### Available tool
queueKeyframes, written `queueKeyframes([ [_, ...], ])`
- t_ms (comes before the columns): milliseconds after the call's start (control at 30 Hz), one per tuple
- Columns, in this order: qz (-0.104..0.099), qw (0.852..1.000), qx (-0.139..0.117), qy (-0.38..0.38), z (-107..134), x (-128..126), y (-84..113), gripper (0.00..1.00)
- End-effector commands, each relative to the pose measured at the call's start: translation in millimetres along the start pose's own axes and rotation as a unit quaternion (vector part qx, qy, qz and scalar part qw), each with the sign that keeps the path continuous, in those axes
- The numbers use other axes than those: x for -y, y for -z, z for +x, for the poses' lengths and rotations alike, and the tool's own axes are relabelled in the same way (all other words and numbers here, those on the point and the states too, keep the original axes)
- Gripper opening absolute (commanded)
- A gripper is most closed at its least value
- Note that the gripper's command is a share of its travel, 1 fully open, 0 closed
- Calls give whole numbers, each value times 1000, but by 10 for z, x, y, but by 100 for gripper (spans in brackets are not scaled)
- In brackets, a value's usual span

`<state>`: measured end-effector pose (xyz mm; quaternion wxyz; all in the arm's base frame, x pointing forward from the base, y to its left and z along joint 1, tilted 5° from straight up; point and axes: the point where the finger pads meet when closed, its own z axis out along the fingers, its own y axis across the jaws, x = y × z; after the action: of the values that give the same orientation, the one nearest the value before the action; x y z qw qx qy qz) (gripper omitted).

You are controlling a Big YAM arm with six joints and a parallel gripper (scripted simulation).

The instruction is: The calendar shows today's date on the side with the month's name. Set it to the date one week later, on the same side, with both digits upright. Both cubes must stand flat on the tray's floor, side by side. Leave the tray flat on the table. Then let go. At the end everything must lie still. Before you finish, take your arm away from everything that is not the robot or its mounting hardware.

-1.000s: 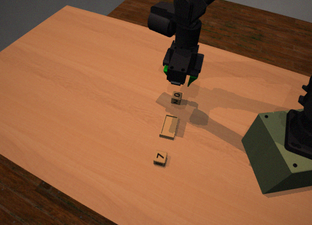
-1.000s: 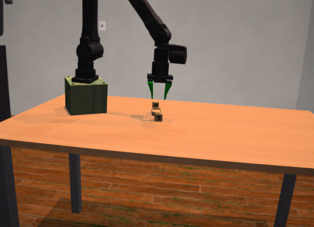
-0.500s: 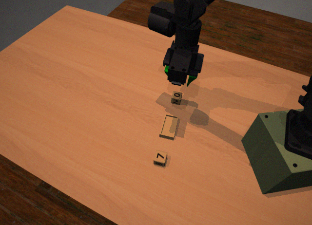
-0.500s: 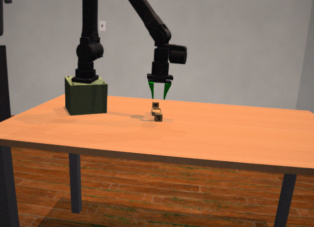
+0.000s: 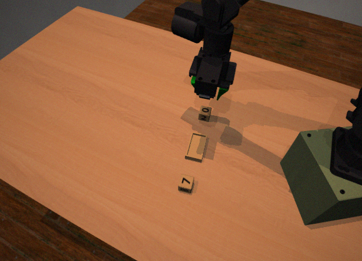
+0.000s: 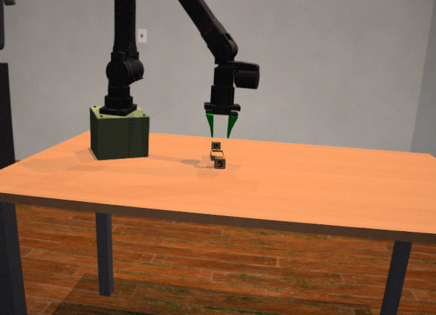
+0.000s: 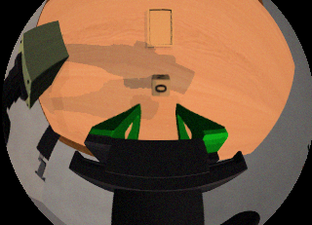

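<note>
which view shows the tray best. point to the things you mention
The top view: the tray (image 5: 194, 159) (image 6: 212, 157) (image 7: 148, 30) is unhidden there, its floor and rim plain, though partly shaded. The wrist view shows it whole too, but smaller. The exterior view sees it low and edge-on, partly behind the 5 cube (image 5: 205, 113) (image 6: 220, 163) (image 7: 160, 86).

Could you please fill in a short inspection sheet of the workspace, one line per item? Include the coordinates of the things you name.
Surface: wood-grain table (image 5: 87, 86) (image 6: 317, 185) (image 7: 234, 64), arm shadows across it.
Job's things: tray (image 5: 193, 158) (image 7: 172, 27) flat on the table, with neither cube inside; cube with 0 on top (image 5: 204, 113) (image 7: 160, 85) on one side of it, cube with 7 on top (image 5: 186, 183) on the other.
Clutter: nothing seen.
Gripper: fingers (image 5: 221, 92) (image 6: 232, 123) part-open above the table near the 0 cube, nothing between them.
Cables: nothing seen.
Surroundings: green base block (image 5: 306, 179) (image 6: 121, 139) (image 7: 46, 55), plank floor (image 5: 26, 223) (image 6: 211, 287), grey wall (image 6: 317, 58) with a small white plate (image 6: 142, 39).
</note>
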<state>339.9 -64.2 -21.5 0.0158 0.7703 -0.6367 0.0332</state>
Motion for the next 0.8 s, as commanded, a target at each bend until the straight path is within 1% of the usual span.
queueKeyframes([
  [0, 41, 999, -11, 3, 112, 280, 188, 46],
  [133, 38, 999, -10, 3, 107, 268, 167, 46],
  [267, 27, 1000, -6, 3, 87, 215, 78, 46],
  [333, 27, 1000, -6, 3, 87, 215, 78, 46],
  [367, 23, 1000, -5, 3, 78, 192, 42, 46],
  [600, 9, 1000, 0, 2, 38, 50, -88, 46],
  [767, 12, 1000, -1, 2, 50, 79, -141, 46],
])
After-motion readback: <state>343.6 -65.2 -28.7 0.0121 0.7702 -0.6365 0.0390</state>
